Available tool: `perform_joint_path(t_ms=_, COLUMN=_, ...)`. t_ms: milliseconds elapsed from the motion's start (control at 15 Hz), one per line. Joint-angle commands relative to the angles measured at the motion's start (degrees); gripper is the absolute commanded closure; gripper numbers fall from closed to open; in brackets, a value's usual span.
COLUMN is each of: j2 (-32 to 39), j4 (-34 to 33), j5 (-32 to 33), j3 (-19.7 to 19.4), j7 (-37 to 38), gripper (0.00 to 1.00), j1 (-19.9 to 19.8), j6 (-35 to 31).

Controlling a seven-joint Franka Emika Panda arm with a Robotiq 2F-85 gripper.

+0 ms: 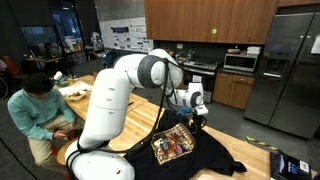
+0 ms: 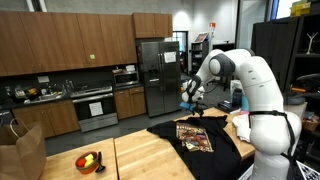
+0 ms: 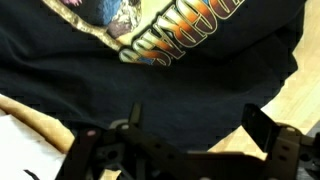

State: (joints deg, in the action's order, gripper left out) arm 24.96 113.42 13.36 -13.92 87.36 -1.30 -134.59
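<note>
Item one: my claw (image 1: 197,121) (image 2: 193,111), fingers spread wide with nothing between them, hung close above the cloth in both exterior views; whether it touched, I could not tell. Item two: black T-shirt (image 1: 205,152) (image 2: 222,150) (image 3: 150,85), laid flat across the wooden table (image 2: 150,160) (image 3: 292,90), directly beneath the claw (image 3: 197,128). Item three: printed graphic (image 1: 172,143) (image 2: 195,137) (image 3: 180,30) on the shirt's chest, face up, orange lettering legible in part, just beside the fingertips. Item four: bowl of fruit (image 2: 88,160), on the same table, well apart from the shirt. Item five: seated person (image 1: 40,105), at the same table.
</note>
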Motion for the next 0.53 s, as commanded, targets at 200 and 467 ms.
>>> perform_joint_path(t_ms=200, j2=-2.12, j4=0.47, j5=-23.57, j3=6.32, j7=-10.81, gripper=0.0, j1=-5.87, j6=3.48)
perform_joint_path(t_ms=467, j2=-0.42, j4=-0.22, j5=-22.77, j3=4.72, j7=-9.88, gripper=0.0, j1=-4.05, j6=2.32)
